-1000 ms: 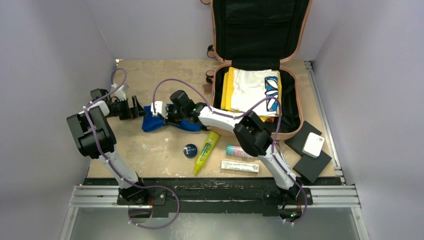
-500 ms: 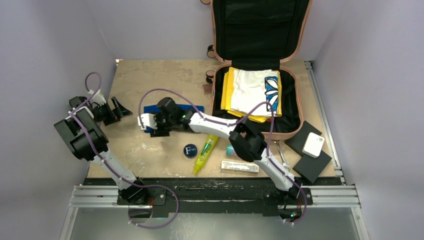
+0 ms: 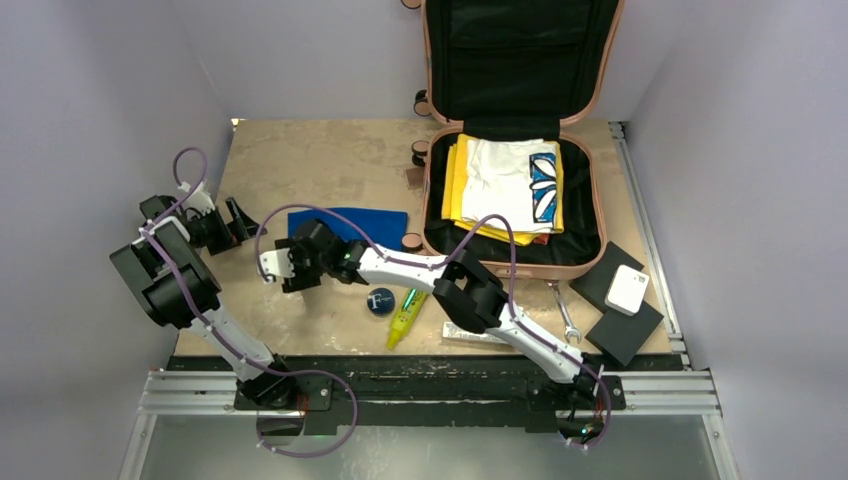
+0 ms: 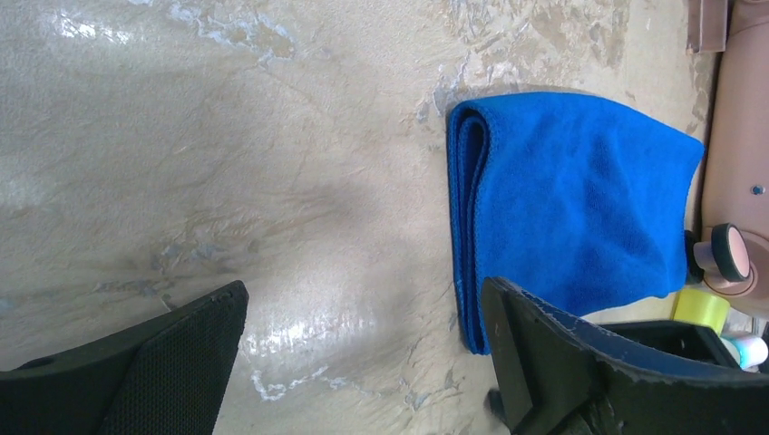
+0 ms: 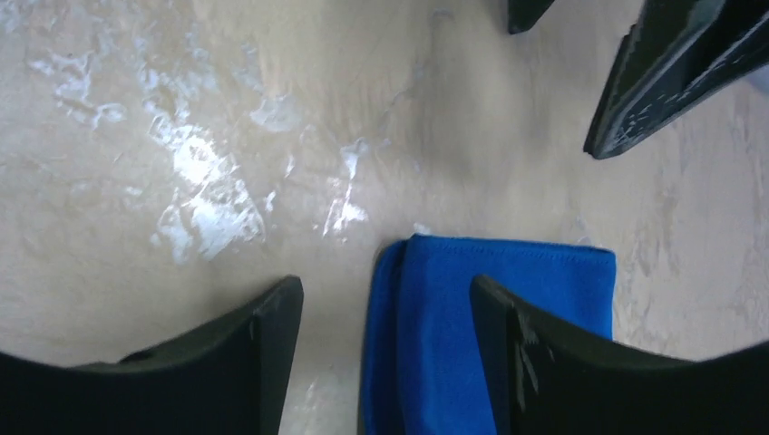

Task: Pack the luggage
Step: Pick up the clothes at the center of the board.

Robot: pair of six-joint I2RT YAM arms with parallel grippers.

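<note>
Right gripper (image 5: 385,290): folded cloth (image 5: 490,335) lies flat on the table (image 5: 181,136), its end in the gap off the fingertips, nearer the right-hand finger. Left gripper (image 4: 363,294): same cloth sits ahead of its right-hand finger, with the luggage (image 4: 739,136) just beyond the cloth's far side.

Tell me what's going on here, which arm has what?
The luggage lies open at the far right of the table, with folded clothes inside. A folded blue cloth lies flat to its left. The right gripper is open near the cloth's left end, holding nothing; the left gripper, also open and empty, is further left. A yellow tube and round tin are not yet packed.
</note>
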